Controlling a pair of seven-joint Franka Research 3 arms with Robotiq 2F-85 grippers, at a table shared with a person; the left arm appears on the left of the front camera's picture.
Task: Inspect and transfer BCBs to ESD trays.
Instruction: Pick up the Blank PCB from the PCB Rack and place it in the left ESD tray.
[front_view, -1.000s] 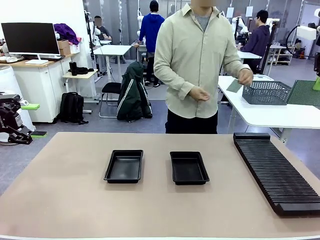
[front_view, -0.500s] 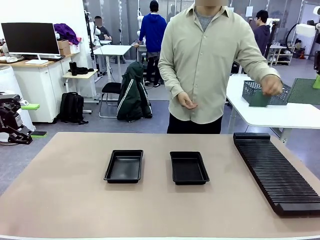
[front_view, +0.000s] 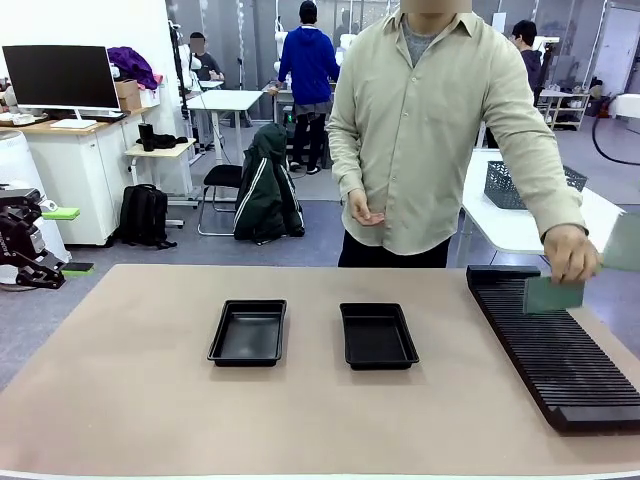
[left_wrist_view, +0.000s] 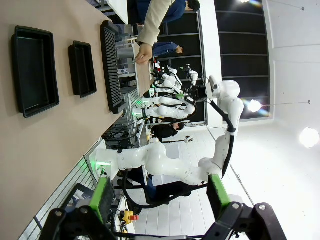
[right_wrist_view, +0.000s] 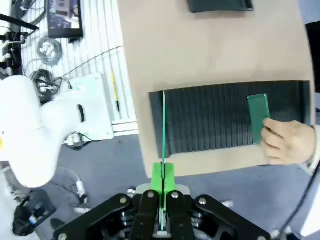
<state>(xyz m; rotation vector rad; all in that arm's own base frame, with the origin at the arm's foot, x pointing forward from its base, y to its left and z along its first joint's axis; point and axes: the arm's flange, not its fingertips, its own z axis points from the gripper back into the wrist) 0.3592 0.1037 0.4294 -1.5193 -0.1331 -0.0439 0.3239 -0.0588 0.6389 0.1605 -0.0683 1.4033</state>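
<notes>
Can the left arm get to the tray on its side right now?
Probably yes: the left tray lies empty on the table, the left gripper is open, and the person's hand is far off over the rack.

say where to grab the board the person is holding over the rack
I'd take the board by its free end toward the trays, coming from that side; the person's hand covers its top at the other end. It is thin and stands on edge over the rack, so close the jaws across its flat faces.
</notes>
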